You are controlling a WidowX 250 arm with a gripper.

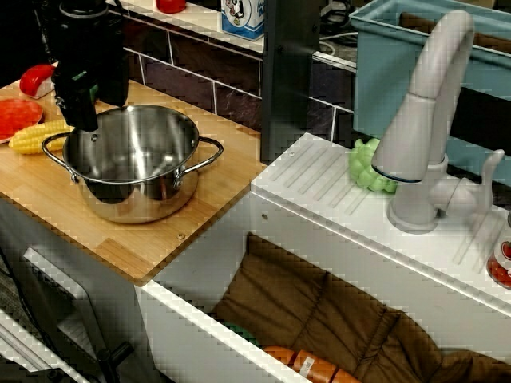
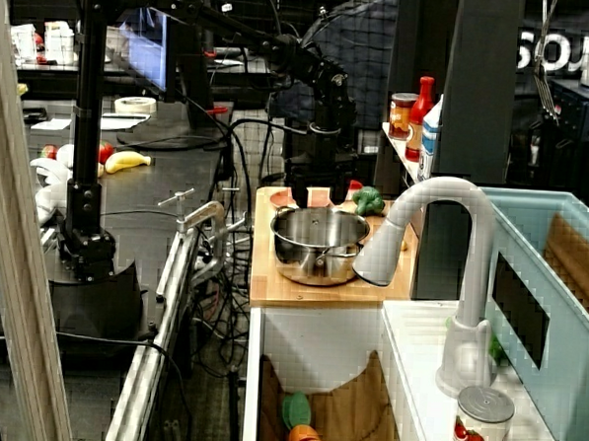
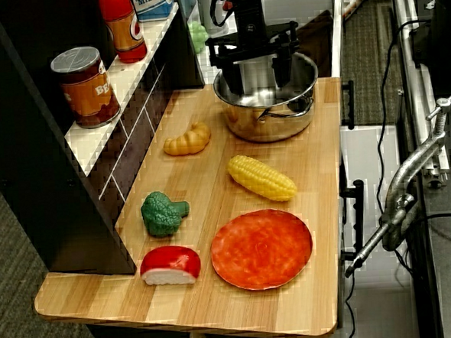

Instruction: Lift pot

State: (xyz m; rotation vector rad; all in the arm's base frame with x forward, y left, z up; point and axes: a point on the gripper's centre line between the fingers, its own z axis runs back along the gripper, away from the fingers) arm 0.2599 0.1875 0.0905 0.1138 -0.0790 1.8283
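Note:
The shiny steel pot (image 1: 136,171) with two loop handles stands on the wooden counter (image 1: 200,215); it also shows in the side view (image 2: 318,243) and in the end view (image 3: 271,105). My black gripper (image 3: 259,73) hangs over the pot's left rim, just above the left handle (image 1: 49,150). Its fingers (image 3: 235,70) are spread apart and reach down to rim height, holding nothing. In the front view the gripper (image 1: 86,120) hides part of the far left rim. The pot is empty and rests on the wood.
Left of the pot lie a toy corn cob (image 3: 261,177), a croissant (image 3: 188,139), broccoli (image 3: 163,213), a red plate (image 3: 261,248) and a red-and-white piece (image 3: 170,265). A can (image 3: 88,85) stands on the back ledge. The faucet (image 1: 423,120) and sink (image 1: 303,199) are to the right.

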